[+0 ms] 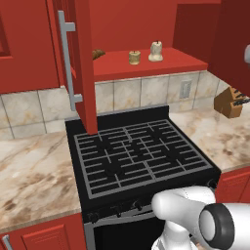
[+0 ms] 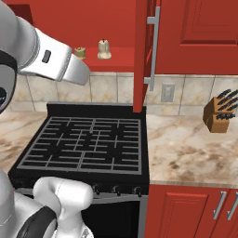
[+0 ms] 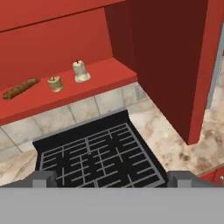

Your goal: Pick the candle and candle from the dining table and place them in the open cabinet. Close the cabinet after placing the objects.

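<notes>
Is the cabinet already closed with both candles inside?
No. In the left base view the cabinet door stands open, with the golden-tan candle and the cream candle on the shelf.

Two candles [image 3: 55, 83] [image 3: 80, 72] and one brown stick [image 3: 20, 88] on the shelf [image 3: 100, 83]; one stove [image 1: 139, 156]; one knife block [image 2: 222, 113].

Base views flank the stove [image 1: 139, 158]; hand view faces it.
</notes>
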Motion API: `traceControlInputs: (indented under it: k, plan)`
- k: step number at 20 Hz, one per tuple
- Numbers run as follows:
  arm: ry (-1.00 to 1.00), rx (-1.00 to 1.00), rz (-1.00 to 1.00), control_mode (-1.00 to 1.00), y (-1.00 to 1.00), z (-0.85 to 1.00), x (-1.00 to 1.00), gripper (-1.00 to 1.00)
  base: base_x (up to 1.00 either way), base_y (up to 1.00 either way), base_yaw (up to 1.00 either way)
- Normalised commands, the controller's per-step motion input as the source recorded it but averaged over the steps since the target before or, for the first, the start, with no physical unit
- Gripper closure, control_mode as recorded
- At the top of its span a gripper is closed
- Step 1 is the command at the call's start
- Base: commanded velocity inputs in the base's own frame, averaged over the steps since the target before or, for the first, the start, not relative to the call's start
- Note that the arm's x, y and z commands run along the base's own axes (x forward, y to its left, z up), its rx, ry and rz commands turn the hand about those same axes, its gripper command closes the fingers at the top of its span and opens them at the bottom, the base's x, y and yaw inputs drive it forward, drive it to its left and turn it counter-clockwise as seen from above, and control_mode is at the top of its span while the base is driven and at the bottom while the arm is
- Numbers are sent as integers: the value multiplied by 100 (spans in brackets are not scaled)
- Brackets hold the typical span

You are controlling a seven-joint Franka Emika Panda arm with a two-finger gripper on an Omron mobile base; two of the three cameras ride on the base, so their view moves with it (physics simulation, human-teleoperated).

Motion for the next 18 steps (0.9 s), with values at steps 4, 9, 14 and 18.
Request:
traceControlInputs:
  k: [4,9,14,18]
  plan:
    - [-8,11,0,-100,-61,0,-14,-100,0,0,0]
    - [-8,14,3,-100,-54,-1,3,-100,0,0,0]
    - [-4,16,2,-100,-45,-9,-13,-100,0,0,0]
    - [0,10,1,-100,-32,-12,-11,-100,0,0,0]
